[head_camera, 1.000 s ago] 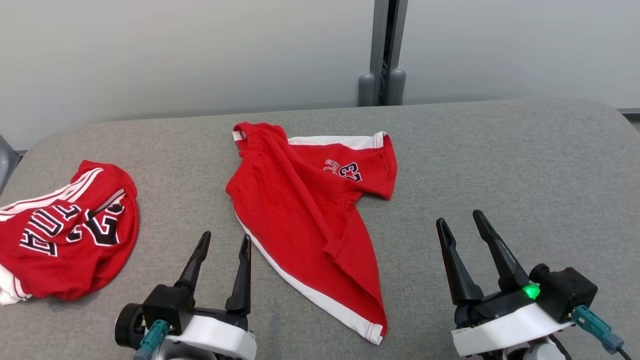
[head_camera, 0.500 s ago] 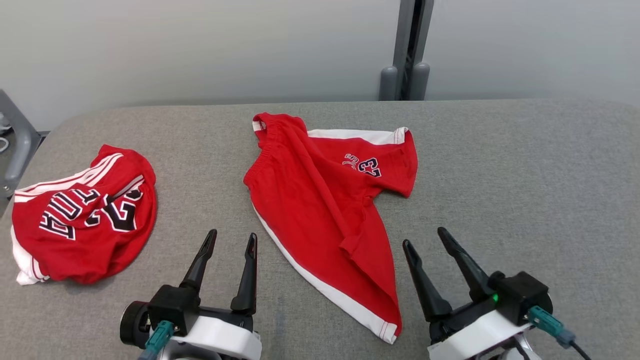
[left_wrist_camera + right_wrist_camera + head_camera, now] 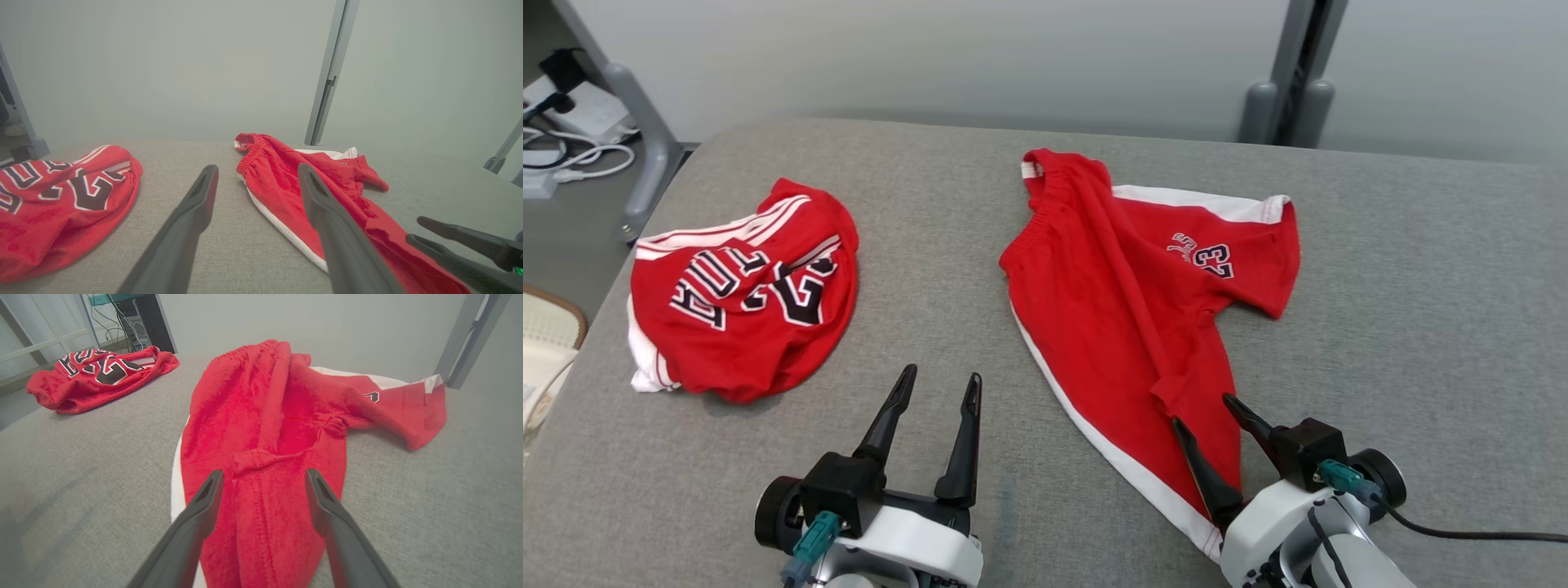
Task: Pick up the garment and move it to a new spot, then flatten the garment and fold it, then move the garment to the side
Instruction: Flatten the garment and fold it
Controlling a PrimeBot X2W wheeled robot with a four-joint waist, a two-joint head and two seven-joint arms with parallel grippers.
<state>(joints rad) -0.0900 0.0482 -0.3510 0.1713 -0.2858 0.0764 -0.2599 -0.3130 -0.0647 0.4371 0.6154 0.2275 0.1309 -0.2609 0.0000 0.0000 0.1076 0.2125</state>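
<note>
Here we go: the shorts (image 3: 1127,318), red, lie rumpled in the middle of the gray table (image 3: 931,204), waistband at the far end and one white-trimmed leg running back toward the robot. Over that near leg sits the right claw (image 3: 1201,410), fingers spread wide either side of a fold, clamping nothing; whether the tips touch cloth is unclear. Beside the shorts, the left claw (image 3: 941,374) is spread wide too, above bare table, with a bunched red jersey (image 3: 743,294) well off to its left.
</note>
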